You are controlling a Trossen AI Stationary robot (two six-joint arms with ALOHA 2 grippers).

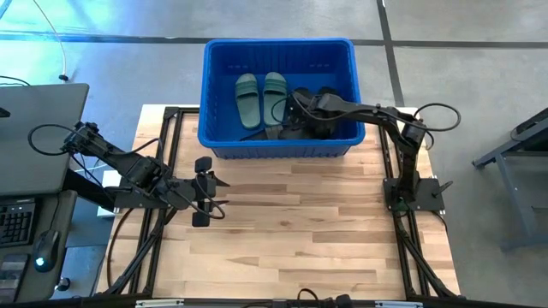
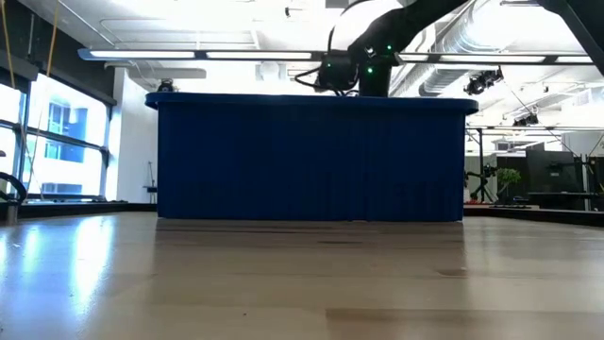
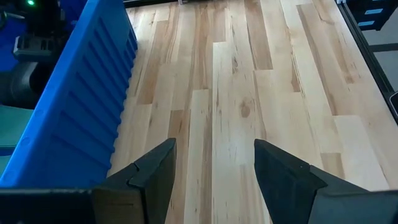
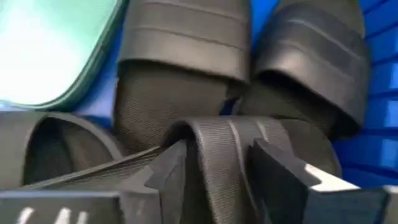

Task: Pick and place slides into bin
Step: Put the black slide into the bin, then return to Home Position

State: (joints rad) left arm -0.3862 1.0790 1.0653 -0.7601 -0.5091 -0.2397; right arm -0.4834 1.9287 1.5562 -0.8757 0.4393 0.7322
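Observation:
The blue bin [image 1: 278,41] stands at the table's far edge; it also shows in the low view [image 2: 311,161]. Two green slides [image 1: 260,96] lie side by side in its left half, and several black slides [image 1: 330,124] are piled in its right half. My right gripper [image 1: 297,108] reaches into the bin from the right, low over the black pile. It is open, with a black slide's strap [image 4: 217,140] between its fingers. My left gripper [image 1: 204,190] is open and empty over the table, near the bin's left front corner. My right gripper's fingers [image 4: 165,171] stand on either side of the raised strap of a black slide that lies on the pile. The fingers lie across the strap. I cannot tell whether they touch it.
The bin's ribbed front wall [image 3: 81,106] rises close beside my left gripper [image 3: 214,168]. Bare wooden table [image 1: 291,231] lies in front of the bin. A grey desk with a keyboard [image 1: 26,171] stands beyond the table's left edge.

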